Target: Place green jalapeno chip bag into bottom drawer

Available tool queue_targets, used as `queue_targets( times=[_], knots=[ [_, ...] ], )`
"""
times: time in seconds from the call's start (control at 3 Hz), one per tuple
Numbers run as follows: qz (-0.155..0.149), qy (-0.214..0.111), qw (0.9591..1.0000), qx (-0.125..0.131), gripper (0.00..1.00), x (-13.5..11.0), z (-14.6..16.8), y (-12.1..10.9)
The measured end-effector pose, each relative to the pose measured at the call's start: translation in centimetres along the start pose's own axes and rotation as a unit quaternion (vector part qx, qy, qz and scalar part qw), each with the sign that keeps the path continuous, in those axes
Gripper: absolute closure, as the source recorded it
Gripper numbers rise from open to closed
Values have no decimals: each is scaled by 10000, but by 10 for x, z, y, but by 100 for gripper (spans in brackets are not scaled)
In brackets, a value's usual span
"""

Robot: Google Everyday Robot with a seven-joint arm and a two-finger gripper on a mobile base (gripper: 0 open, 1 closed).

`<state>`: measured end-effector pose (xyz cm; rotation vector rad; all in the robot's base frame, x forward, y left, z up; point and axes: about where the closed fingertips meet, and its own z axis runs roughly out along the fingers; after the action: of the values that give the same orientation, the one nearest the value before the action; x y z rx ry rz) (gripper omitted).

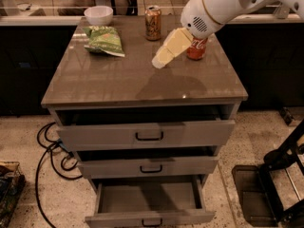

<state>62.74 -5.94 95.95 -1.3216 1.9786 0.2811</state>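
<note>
Three grey drawers stand pulled out, the bottom drawer (147, 198) furthest. On the cabinet top (114, 82) the green jalapeno chip bag (104, 39) lies far left. Right of it hovers the gripper (160, 61), beside a red can (197, 50); whether spread or closed, I cannot tell.

The gripper (161, 60) hangs over the middle part of the desk (118, 82). Its white arm (223, 4) runs out past the top edge. The arm hides the upper part of the red can (199, 51) at the desk's back right. Under the desk, the front of the bottom drawer (147, 197) is clipped by the lower edge. The print on the green jalapeno chip bag (104, 39), at the desk's back left, is too small to read.
</note>
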Motion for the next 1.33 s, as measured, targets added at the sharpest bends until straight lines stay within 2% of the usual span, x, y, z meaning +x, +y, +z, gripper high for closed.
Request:
queue_targets(
  times=[0.33, 0.67, 1.0, 1.33],
  knots=[
    [189, -724, 9968, 283, 0, -14, 39, -48],
    [375, -1319, 9893, 500, 0, -26, 69, -90],
    [595, -1869, 9797, 410, 0, -59, 112, -127],
    [724, -1864, 9797, 106, 0, -78, 137, -133]
  ],
)
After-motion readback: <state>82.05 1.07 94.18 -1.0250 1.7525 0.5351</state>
